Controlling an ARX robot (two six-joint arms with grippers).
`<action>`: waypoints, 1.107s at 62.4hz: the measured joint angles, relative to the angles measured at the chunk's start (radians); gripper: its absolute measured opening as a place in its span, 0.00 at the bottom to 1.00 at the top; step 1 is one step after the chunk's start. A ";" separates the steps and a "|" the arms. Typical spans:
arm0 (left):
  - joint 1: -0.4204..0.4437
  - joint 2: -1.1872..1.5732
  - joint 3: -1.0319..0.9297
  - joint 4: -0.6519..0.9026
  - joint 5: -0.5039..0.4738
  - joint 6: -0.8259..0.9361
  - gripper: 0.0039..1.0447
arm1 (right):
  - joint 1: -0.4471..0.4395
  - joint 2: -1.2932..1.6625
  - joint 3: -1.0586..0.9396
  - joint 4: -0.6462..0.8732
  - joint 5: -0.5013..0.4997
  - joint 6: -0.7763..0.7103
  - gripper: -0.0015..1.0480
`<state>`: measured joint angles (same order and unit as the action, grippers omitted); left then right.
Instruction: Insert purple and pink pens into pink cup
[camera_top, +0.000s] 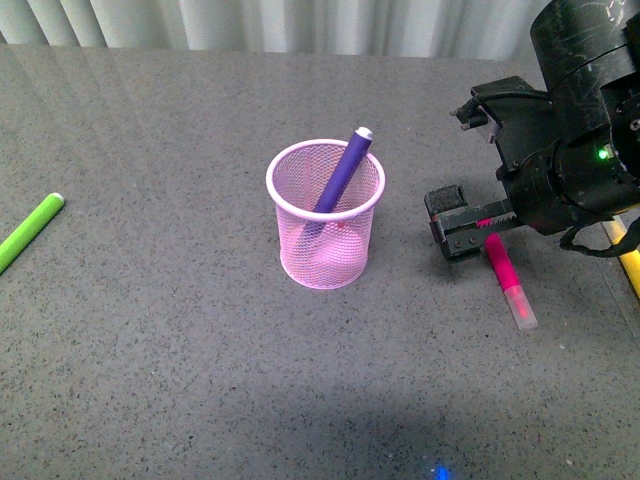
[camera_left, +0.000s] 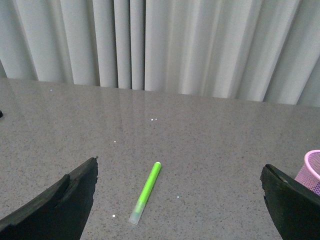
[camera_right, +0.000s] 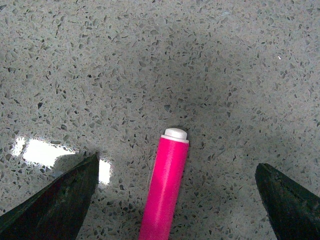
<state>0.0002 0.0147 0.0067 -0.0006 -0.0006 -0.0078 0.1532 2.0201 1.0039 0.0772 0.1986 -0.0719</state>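
Note:
The pink cup (camera_top: 325, 215) stands upright at mid-table; its rim also shows at the edge of the left wrist view (camera_left: 312, 167). The purple pen (camera_top: 341, 172) leans inside it, its end sticking out above the rim. The pink pen (camera_top: 508, 278) lies flat on the table to the right of the cup. My right gripper (camera_top: 470, 225) is open and low over the pen's far end; in the right wrist view the pen (camera_right: 165, 192) lies between the spread jaws (camera_right: 177, 200), touching neither. My left gripper (camera_left: 180, 205) is open and empty; it does not show in the front view.
A lime-green marker (camera_top: 28, 231) lies at the table's left edge, also in the left wrist view (camera_left: 146, 191). A yellow marker (camera_top: 627, 250) shows at the right edge behind the right arm. Grey curtains (camera_left: 160, 45) hang behind the table.

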 joint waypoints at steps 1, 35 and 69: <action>0.000 0.000 0.000 0.000 0.000 0.000 0.93 | 0.000 0.003 0.002 0.000 0.001 0.000 0.93; 0.000 0.000 0.000 0.000 0.000 0.000 0.93 | 0.026 0.031 0.024 0.002 0.019 0.001 0.13; 0.000 0.000 0.000 0.000 0.000 0.000 0.93 | 0.030 -0.383 -0.016 0.180 0.015 0.083 0.08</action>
<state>0.0002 0.0147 0.0067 -0.0006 -0.0006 -0.0078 0.1833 1.6367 0.9878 0.2577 0.2138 0.0113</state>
